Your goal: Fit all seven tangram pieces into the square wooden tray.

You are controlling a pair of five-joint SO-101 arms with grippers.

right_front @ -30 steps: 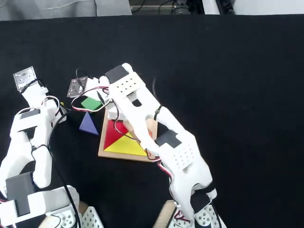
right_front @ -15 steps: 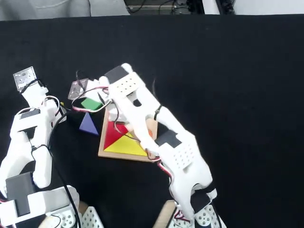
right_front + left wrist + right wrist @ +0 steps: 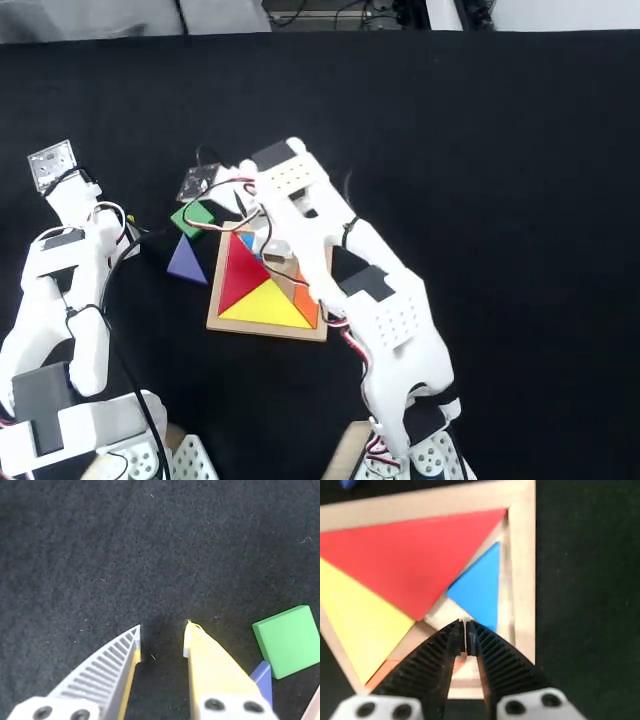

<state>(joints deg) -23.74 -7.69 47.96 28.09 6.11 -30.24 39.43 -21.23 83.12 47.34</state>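
Right tool (image 3: pixel 465 636): closed, its two black jaws pressed almost together, with nothing seen between them. The tip hangs low over the inside of the tray, on a bare wooden patch.
Blue triangle (image 3: pixel 480 587): lies flat in the tray, just beside the right tool's tip. One long edge runs along the tray's wall and one corner points into a corner of the tray.
Red triangle (image 3: pixel 405 555): large, flat in the tray, with its long side against one wall. It is next to the blue triangle.
Yellow triangle (image 3: pixel 360 630): large, flat in the tray, edge to edge with the red triangle.
Orange piece (image 3: pixel 385 675): partly hidden under the right tool, so its shape is hard to tell. It sits in the tray beside the yellow triangle.
Tray (image 3: pixel 522 580): square, pale wood, flat on the surface under the right arm.
Left tool (image 3: pixel 162 630): open, with a clear gap between the grey ribbed jaw and the yellow jaw. It is empty and points down at bare black cloth.
Green square (image 3: pixel 290 640): on the surface outside the tray, near the left tool's yellow jaw.
Purple triangle (image 3: pixel 185 262): on the surface just beside the green square, between the left arm and the tray.
Surface (image 3: pixel 480 150): black cloth carrying both arms, the tray and the loose pieces.
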